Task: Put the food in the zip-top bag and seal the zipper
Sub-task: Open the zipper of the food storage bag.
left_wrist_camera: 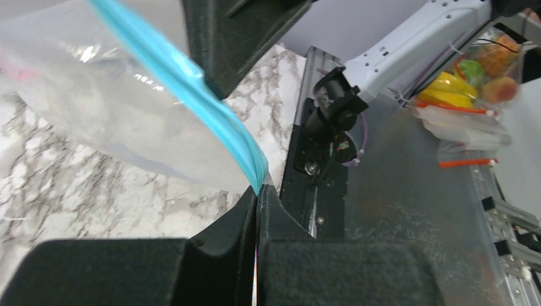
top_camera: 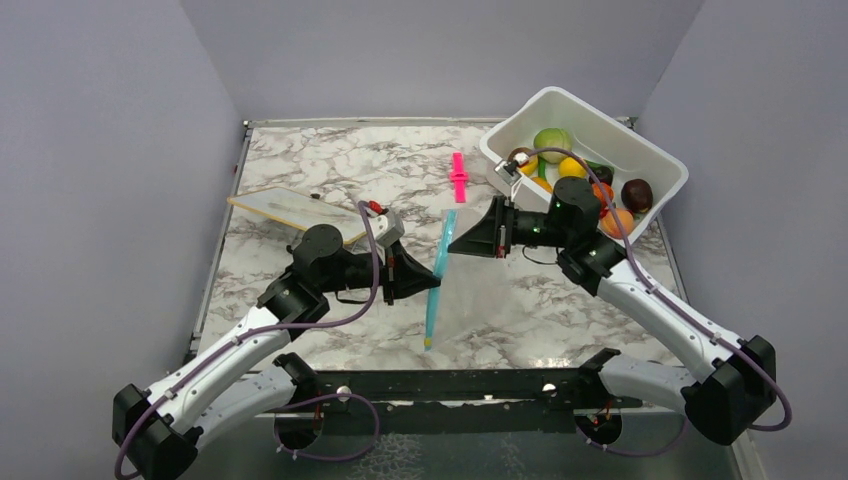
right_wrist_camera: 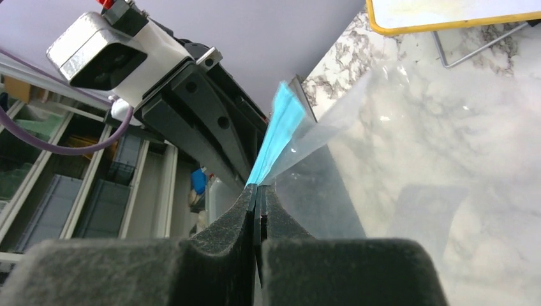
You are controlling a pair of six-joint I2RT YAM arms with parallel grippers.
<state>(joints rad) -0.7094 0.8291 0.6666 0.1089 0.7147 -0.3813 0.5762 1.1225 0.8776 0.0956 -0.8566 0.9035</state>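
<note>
Left end effector [left_wrist_camera: 257,194]: clamped shut on the zipper [left_wrist_camera: 191,95]. Right end effector [right_wrist_camera: 257,190]: clamped on the same strip, farther along. The zip-top bag [left_wrist_camera: 89,108] spans between them. Its film is judged thin, limp and slippery, so grip the stiffer strip.

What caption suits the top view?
Left gripper and right gripper pinch the bag by its zipper; food sits in the tub.

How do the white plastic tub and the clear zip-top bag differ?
The white plastic tub holds the toy food; the clear zip-top bag looks empty. No gripper holds the tub; the bag's light blue zipper strip is pinched by the left gripper and the right gripper.
</note>
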